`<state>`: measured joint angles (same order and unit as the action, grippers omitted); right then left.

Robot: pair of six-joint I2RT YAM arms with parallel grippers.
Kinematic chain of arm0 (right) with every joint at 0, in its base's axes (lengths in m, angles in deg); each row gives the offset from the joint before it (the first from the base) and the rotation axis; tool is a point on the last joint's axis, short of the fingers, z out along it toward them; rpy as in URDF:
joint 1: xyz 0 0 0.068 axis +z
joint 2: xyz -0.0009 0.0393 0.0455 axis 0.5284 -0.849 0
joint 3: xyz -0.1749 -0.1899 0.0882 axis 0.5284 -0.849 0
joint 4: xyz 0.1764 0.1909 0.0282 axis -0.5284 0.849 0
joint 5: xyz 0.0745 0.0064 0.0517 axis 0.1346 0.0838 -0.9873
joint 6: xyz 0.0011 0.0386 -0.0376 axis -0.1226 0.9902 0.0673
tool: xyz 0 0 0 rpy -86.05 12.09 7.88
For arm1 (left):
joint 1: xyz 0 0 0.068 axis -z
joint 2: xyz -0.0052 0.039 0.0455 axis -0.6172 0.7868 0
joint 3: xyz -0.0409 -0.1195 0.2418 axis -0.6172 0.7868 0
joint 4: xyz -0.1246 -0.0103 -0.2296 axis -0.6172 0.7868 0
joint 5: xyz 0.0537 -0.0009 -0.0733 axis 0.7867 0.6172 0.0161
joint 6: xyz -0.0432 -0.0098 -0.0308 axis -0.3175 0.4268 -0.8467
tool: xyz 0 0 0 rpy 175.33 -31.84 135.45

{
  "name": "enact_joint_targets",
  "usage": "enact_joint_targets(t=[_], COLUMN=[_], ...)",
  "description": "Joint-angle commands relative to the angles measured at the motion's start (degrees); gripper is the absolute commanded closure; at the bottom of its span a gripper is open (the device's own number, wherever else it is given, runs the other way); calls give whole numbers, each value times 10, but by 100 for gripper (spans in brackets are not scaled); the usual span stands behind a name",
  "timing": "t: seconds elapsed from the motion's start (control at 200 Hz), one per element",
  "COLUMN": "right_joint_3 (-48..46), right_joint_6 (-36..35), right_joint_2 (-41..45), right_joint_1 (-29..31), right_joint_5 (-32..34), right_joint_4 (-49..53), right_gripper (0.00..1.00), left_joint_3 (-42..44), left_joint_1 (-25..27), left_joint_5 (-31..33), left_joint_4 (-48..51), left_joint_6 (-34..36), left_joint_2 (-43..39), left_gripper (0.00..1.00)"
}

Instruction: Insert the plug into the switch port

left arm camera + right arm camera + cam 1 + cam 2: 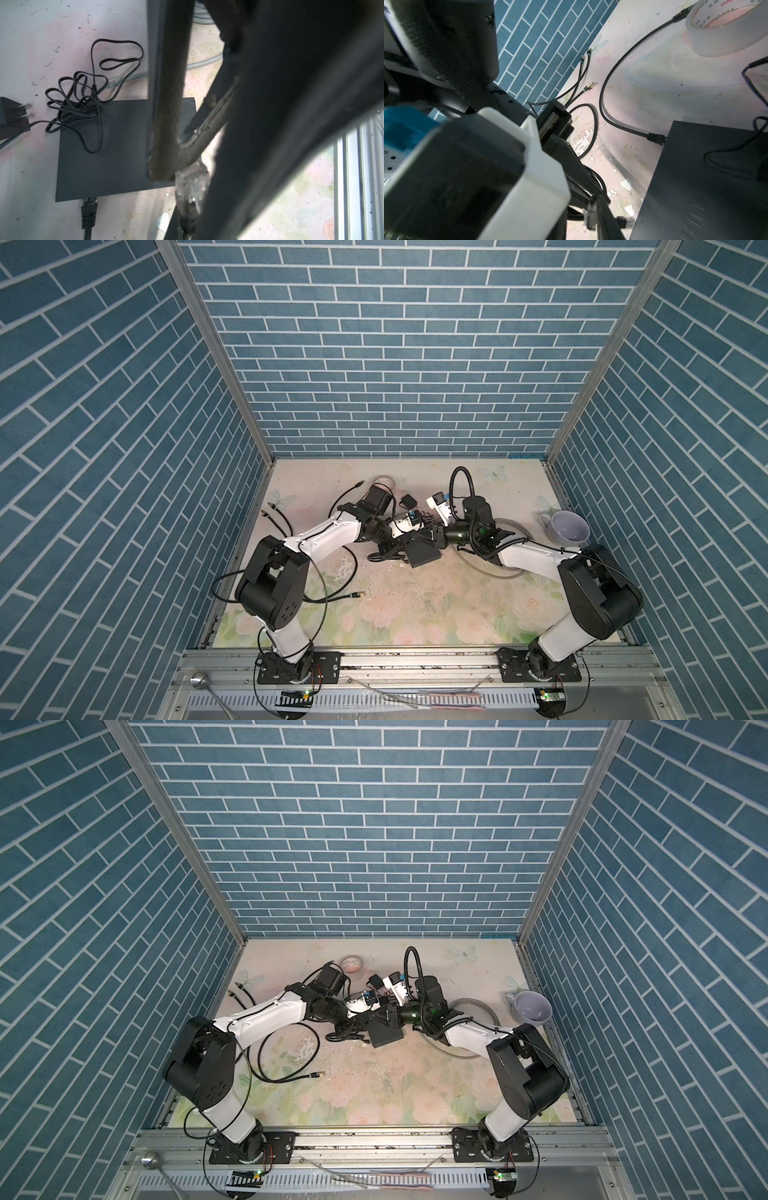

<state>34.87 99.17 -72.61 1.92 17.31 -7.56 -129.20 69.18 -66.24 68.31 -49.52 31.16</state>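
Though close, plug [192, 182] blurred, partly hidden.

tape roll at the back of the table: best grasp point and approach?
Pinch the wall of the tape roll, one tool finger in the open core, one outside, coming straight down: it lies flat, core up, likely too wide to span. Use the side away from the left arm beside it.

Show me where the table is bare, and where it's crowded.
Bare: the table's front middle, between the arm bases, in front of the switch; also the back right corner, between back wall and mug. Crowded: the centre around the switch, power adapter and tape roll; black Ethernet cables sprawl on the left.
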Motion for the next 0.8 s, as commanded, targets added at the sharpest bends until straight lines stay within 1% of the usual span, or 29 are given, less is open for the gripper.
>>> enact_joint_targets(t=[0.0, 0.12, 0.23, 0.385, 0.44, 0.51, 0.57, 0.69, 0.795], right_joint_3=[20, 23, 24, 31, 31, 29, 31, 40, 49], right_joint_6=[-20, -29, -29, -7, 1, 8, 11, 21, 29], right_joint_2=[-8, -5, -5, -14, -16, -15, -14, -15, -23], right_joint_1=[5, 8, 8, 9, 9, 8, 8, 8, 9], right_joint_5=[0, 13, 28, 28, 24, 23, 26, 32, 30], right_joint_4=[27, 51, 58, 55, 47, 41, 39, 32, 26], right_gripper=[74, 75, 84, 88, 87, 80, 76, 74, 75], left_joint_3=[-9, -12, -14, -14, -15, -15, -14, -15, -15], left_joint_1=[-3, -3, -4, -4, -4, -3, -3, -3, -3], left_joint_5=[-3, -3, -3, -4, -4, -3, -1, -2, -3], left_joint_4=[3, 3, 4, 7, 9, 13, 15, 14, 13], left_joint_6=[-2, -3, -3, -2, -1, 1, 1, 1, 1], left_joint_2=[-12, -12, -12, -14, -15, -15, -15, -15, -16], left_gripper=[100, 100, 100, 100, 100, 100, 100, 100, 100])
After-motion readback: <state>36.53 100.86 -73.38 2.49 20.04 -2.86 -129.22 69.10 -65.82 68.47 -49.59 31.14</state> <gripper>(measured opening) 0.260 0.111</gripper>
